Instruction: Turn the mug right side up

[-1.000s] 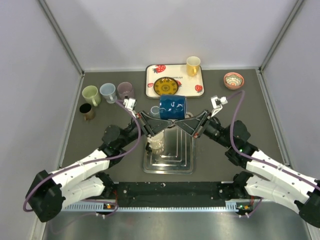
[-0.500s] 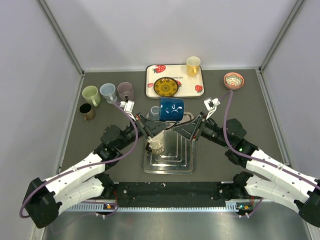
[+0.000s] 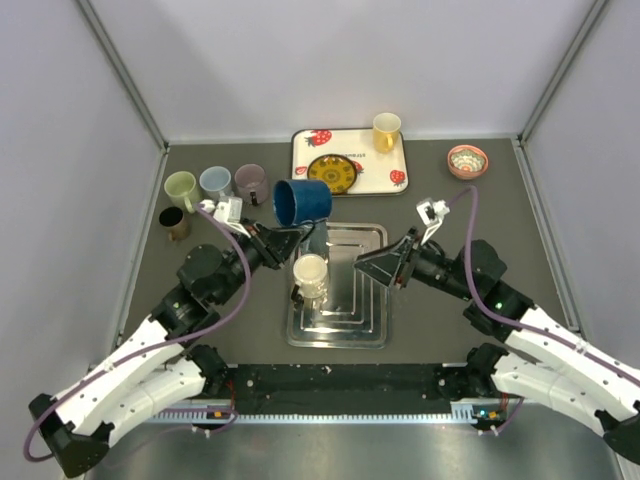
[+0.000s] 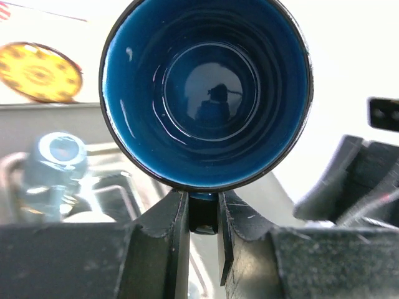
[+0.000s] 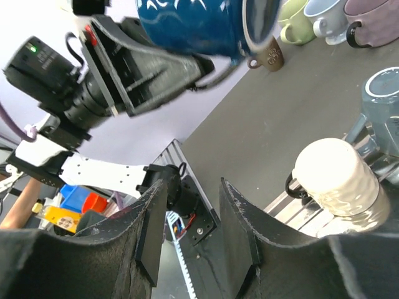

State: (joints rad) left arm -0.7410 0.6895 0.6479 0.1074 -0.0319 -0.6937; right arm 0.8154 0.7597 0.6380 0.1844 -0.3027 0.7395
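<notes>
The blue mug hangs in the air on its side above the far left corner of the metal rack, its mouth turned to the left. My left gripper is shut on the mug's handle. In the left wrist view the glossy blue inside of the mug faces the camera. My right gripper stands open to the right of the mug, apart from it, with nothing between its fingers. The right wrist view shows the mug high up, with the left gripper on it.
A cream mug stands upside down on the rack, and a pale grey-blue mug sits beside it. A strawberry tray holds a yellow plate and a yellow mug. Green, light blue, purple and brown cups stand far left. A bowl is far right.
My right gripper opened, let go of the blue mug and stayed about where it was. The left gripper carried the mug leftward and turned it, mouth now facing left.
</notes>
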